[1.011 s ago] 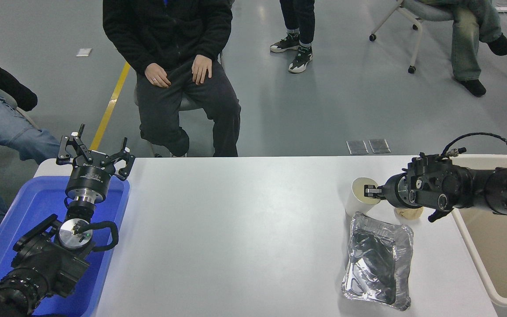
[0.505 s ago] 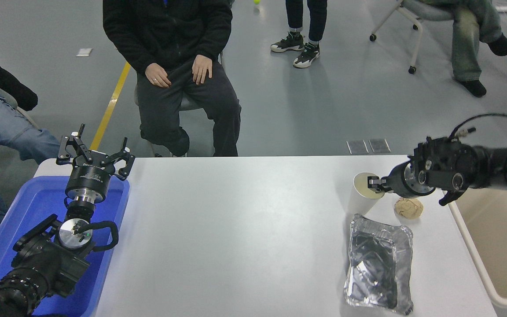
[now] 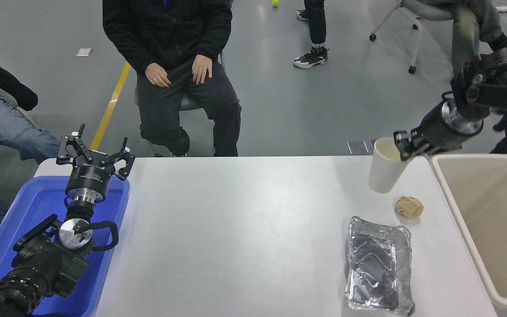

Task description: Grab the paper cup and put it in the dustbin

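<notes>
At the lower left, the left gripper [image 3: 95, 152] hangs over the blue tray [image 3: 33, 207] with its fingers spread wide and nothing between them, parked at the left side of the white table [image 3: 244, 229]. Beyond the table's far edge a person in black [image 3: 174, 66] sits with both hands resting on the thighs, and further right one walker's shoe and a small yellow-green ball show on the grey floor. Toward the right side, the paper cup [image 3: 384, 166] hangs upright and clear of the tabletop, pinched at its rim by the right gripper [image 3: 402, 147], whose jaws are closed on the cup's wall, one finger inside and one outside. Below the cup a crumpled brown paper ball [image 3: 409, 207] lies on the table, and nearer the camera sits a foil tray [image 3: 380, 265], both apart from the cup. Just right of these stands the dustbin [image 3: 451, 207], its rim beside the table edge; the cup is not yet over it. Compared with half a second ago, the cup has risen off the table and moved up and right, and the arm has swung higher. Counted: one cup, one paper ball, one foil tray, one blue tray, one bin.
</notes>
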